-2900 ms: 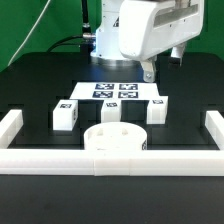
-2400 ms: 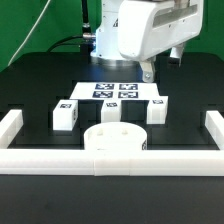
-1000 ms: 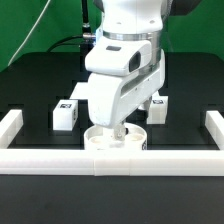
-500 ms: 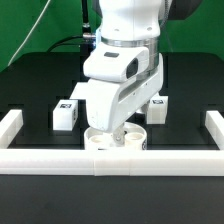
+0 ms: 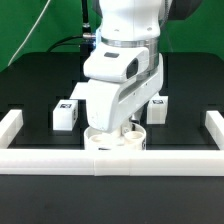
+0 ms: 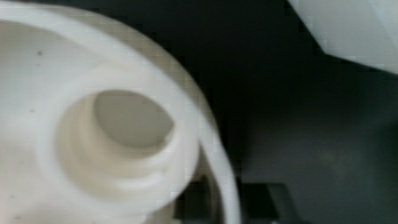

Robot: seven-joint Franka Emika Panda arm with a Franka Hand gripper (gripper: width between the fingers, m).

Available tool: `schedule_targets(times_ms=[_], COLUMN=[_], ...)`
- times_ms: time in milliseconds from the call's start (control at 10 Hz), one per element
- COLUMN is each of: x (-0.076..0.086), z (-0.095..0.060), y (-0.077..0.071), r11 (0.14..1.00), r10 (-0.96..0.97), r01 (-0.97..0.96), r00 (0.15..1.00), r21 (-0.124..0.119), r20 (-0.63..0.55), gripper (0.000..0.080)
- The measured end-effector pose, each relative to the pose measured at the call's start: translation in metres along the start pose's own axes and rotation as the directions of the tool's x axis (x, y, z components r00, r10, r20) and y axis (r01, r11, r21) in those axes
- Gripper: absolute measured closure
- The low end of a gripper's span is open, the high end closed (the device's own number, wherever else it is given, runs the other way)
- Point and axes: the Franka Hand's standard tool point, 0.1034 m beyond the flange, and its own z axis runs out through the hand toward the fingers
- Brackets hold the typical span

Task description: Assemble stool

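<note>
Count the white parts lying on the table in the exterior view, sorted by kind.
Round seat: 1
Tagged legs: 2 in view
Border rail: 1
Total: 4
The arm covers the middle of the table, so anything behind it cannot be counted.
</note>
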Motion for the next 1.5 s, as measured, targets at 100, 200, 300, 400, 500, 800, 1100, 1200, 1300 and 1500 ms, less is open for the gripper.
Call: schedule_targets(times_ms=[100, 200, 300, 400, 500, 800, 1100, 1200, 1300, 1500], x=[0.000, 0.000, 0.000, 0.000, 0.000, 0.026, 0.062, 0.075, 0.090, 0.098], z=[0.000, 0.000, 0.000, 0.000, -0.001, 0.000, 0.001, 0.001, 0.002, 0.002], y=[0.000, 0.000, 0.000, 0.000, 0.000, -0.015, -0.032, -0.034, -0.040, -0.044], r11=[1.000, 1.000, 1.000, 1.000, 1.000, 0.998, 0.993, 0.990, 0.985, 0.982], r10=[0.000, 0.000, 0.000, 0.000, 0.000, 0.064, 0.118, 0.140, 0.173, 0.187], r01=[0.000, 0.000, 0.000, 0.000, 0.000, -0.064, -0.118, -0.140, -0.173, -0.187], r00=[1.000, 1.000, 1.000, 1.000, 1.000, 0.998, 0.993, 0.990, 0.985, 0.982], r21=[-0.001, -0.001, -0.001, -0.001, -0.001, 0.004, 0.004, 0.001, 0.004, 0.004], r20=[0.000, 0.000, 0.000, 0.000, 0.000, -0.009, -0.019, -0.024, -0.025, -0.027], gripper=[0.0771, 0.0771, 0.0771, 0.0771, 0.0771, 0.0771, 0.0771, 0.0771, 0.0771, 0.0771])
